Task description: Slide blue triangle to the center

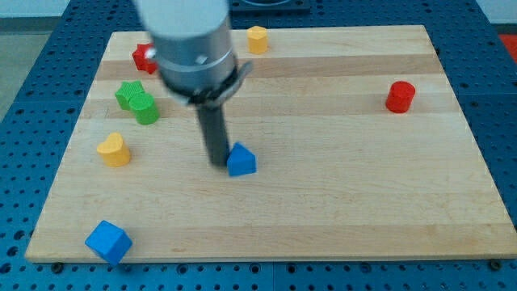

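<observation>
You have the blue triangle [241, 160] sitting a little to the view's left of the board's middle and slightly below it, on bare wood. My tip [218, 164] is right against its left side: the dark rod comes straight down from the grey, blurred arm body at the view's top and ends on the board just beside the triangle, touching it or all but touching it. From this angle you cannot tell whether there is a sliver of gap. The tip is a plain rod end, so there is nothing to open or close and nothing clamped; it only stands next to the block.

Look around the rest of the board [339, 202] and you will find the other blocks well apart from the triangle. A blue cube [108, 241] lies near the bottom left corner. A yellow block [115, 150], rounded and heart-like, lies at the left, about level with the triangle. Above it are two green blocks, a star and a cylinder, side by side. A red block [144, 57] shows at the top left, partly hidden behind the arm. A second yellow block [257, 39] stands near the top edge, just right of the arm. A red cylinder [400, 96] stands far off at the upper right.
</observation>
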`<action>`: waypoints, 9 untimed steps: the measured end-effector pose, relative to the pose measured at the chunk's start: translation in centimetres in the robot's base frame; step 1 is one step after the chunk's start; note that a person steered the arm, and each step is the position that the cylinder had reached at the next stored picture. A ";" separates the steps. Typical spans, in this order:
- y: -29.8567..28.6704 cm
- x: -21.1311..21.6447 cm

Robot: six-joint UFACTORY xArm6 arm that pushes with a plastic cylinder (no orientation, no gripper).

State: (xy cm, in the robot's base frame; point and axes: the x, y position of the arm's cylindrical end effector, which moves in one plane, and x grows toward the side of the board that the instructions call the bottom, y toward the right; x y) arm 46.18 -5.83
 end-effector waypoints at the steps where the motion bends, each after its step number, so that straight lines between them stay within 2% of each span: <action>1: 5.3 -7.8; 2: 9.5 -13.6; 3: 7.8 -12.6; 4: 2.7 -11.9; 6: -7.3 -5.7; 8: -4.3 5.0; 9: -1.8 6.0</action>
State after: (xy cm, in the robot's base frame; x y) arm 52.14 -7.58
